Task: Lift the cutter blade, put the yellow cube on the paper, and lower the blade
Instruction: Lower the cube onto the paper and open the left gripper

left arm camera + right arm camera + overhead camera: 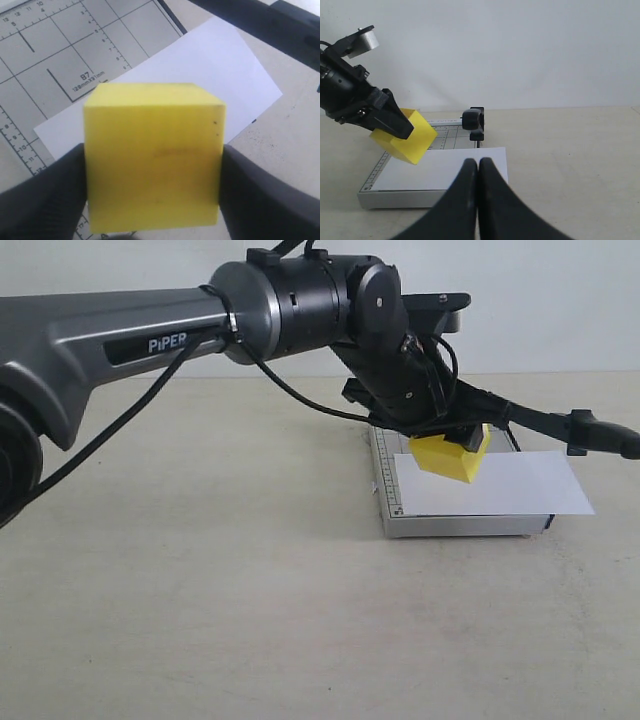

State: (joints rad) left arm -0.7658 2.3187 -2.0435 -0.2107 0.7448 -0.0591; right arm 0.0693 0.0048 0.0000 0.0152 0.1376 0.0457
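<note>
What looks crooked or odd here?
The plain white paper sheet lies skewed across the grey gridded cutter board, one end overhanging its edge. The bright yellow cube hangs tilted in the left end effector.

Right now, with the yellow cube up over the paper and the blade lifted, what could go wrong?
The yellow cube hangs tilted in the left claw above the paper; released like this, it may land on an edge, tumble, or nudge the sheet.
The right claw seems to pinch only the thin cutter blade; a slip would drop it toward the left claw and cube.
The paper overhangs the cutter base on the blade's side, so lowering may slice it.
</note>
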